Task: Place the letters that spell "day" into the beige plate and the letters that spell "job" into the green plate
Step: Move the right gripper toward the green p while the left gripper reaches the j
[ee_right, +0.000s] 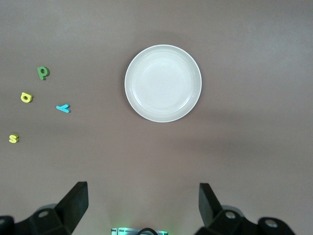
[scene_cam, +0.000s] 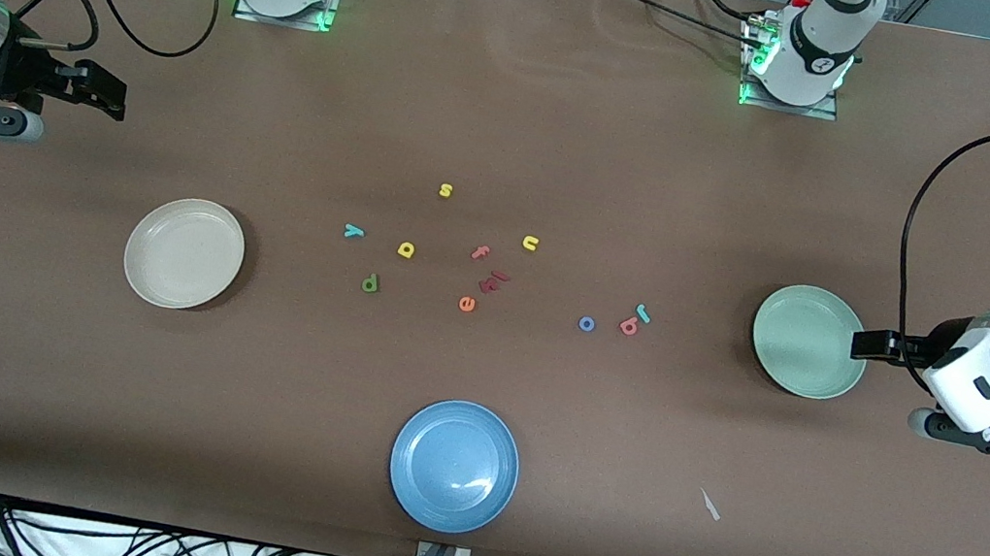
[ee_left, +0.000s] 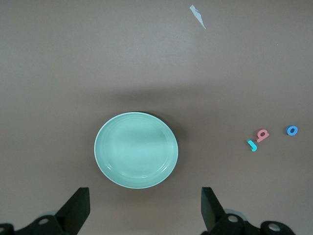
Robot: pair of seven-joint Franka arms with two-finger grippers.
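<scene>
Three plates on the brown worktop, none holding a letter, and both arms wait with fingers spread wide, gripping nothing.

The beige plate (scene_cam: pixel 184 252) sits toward the right arm's end, the green plate (scene_cam: pixel 808 341) toward the left arm's end, the blue plate (scene_cam: pixel 454 465) by the worktop's edge nearest the front camera. In the middle lie the teal y (scene_cam: pixel 353 231), yellow a (scene_cam: pixel 406 250) and green d (scene_cam: pixel 370 283); nearer the green plate, the blue o (scene_cam: pixel 586 324), salmon b (scene_cam: pixel 629 327) and teal j (scene_cam: pixel 643 313), those two just beside each other. Between the groups are a yellow s (scene_cam: pixel 445 190), a yellow u (scene_cam: pixel 530 243), a red f (scene_cam: pixel 480 253), an orange e (scene_cam: pixel 466 304) and a dark red piece (scene_cam: pixel 492 282). The left gripper (scene_cam: pixel 860 343) hangs at the green plate's rim; the right gripper (scene_cam: pixel 112 95) is over bare worktop at its own end. A white scrap (scene_cam: pixel 709 504) lies toward the near edge.
</scene>
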